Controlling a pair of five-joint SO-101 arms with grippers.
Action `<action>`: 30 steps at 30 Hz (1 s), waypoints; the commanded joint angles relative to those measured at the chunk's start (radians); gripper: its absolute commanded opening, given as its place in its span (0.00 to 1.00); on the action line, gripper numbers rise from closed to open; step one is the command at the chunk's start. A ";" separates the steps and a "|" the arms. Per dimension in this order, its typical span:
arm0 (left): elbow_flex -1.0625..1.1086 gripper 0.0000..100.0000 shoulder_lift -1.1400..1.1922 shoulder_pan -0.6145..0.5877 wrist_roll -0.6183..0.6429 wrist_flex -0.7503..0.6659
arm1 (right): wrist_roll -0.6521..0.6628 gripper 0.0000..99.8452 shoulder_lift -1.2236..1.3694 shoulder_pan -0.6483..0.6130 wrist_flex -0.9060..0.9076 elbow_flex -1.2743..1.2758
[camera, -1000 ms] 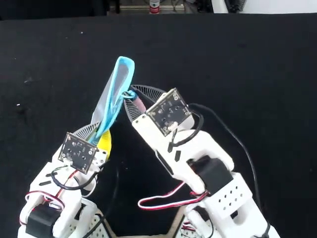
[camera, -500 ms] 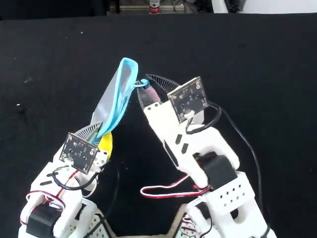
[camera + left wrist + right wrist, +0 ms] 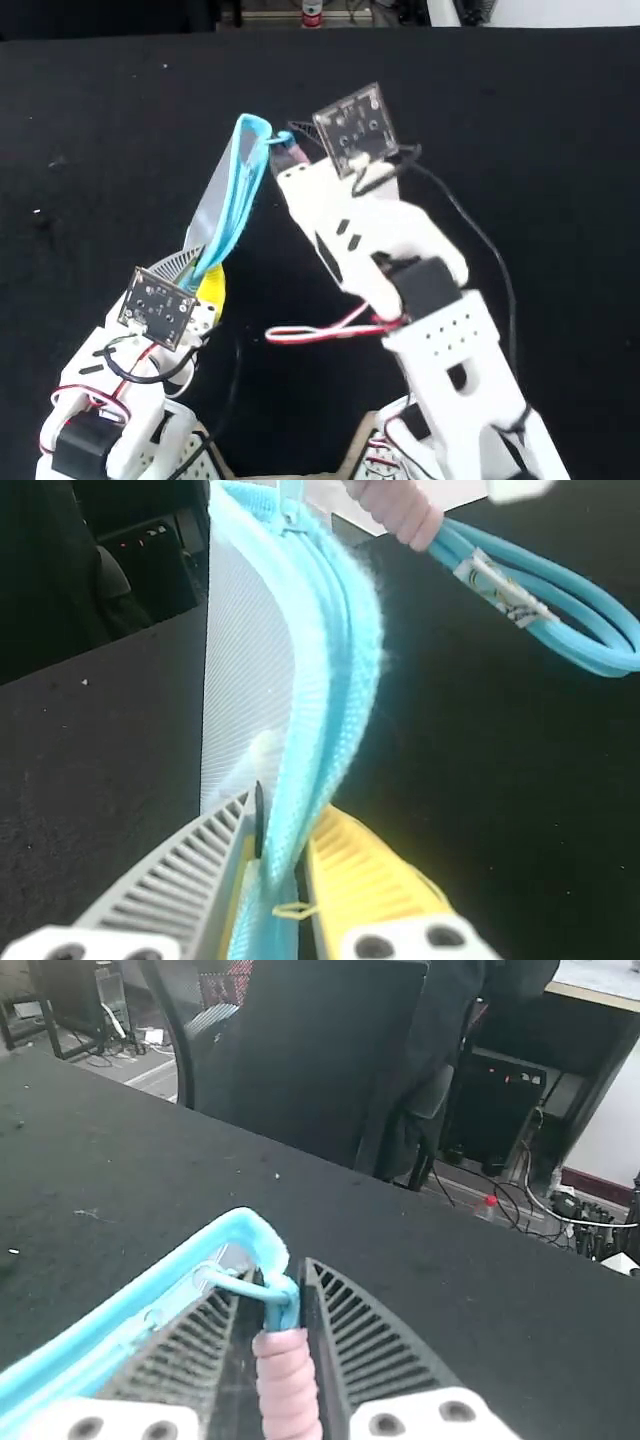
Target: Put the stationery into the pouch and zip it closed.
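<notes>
The pouch (image 3: 228, 195) is a grey mesh sleeve with light blue zip trim, held up off the black table and tilted away from me. My left gripper (image 3: 207, 283) is shut on its near end; the left wrist view shows the pouch (image 3: 262, 670) rising from between the grey finger (image 3: 190, 865) and the yellow finger (image 3: 375, 890). My right gripper (image 3: 284, 150) is shut on the pink zip pull (image 3: 286, 1380) at the pouch's far tip, its blue ring (image 3: 272, 1298) hooked to the trim. A blue cord loop (image 3: 560, 610) hangs from the pull (image 3: 400, 512). I see no stationery; the pouch's inside is hidden.
The black table (image 3: 520, 130) stretches wide on all sides of the arms. A small bottle (image 3: 312, 12) stands beyond its far edge. A dark chair (image 3: 300, 1050) and room clutter lie past the table.
My right arm has swung away from me along the pouch, carrying the zip pull the last short way to the far tip. The left arm has kept still, holding the near end.
</notes>
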 commanded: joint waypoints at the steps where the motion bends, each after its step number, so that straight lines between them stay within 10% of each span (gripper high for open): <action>1: 0.002 0.03 0.006 0.008 -0.003 0.028 | -0.017 0.01 0.071 0.051 -0.006 -0.148; 30: 0.005 0.03 0.006 0.008 -0.003 0.028 | -0.018 0.01 0.407 0.157 0.109 -0.406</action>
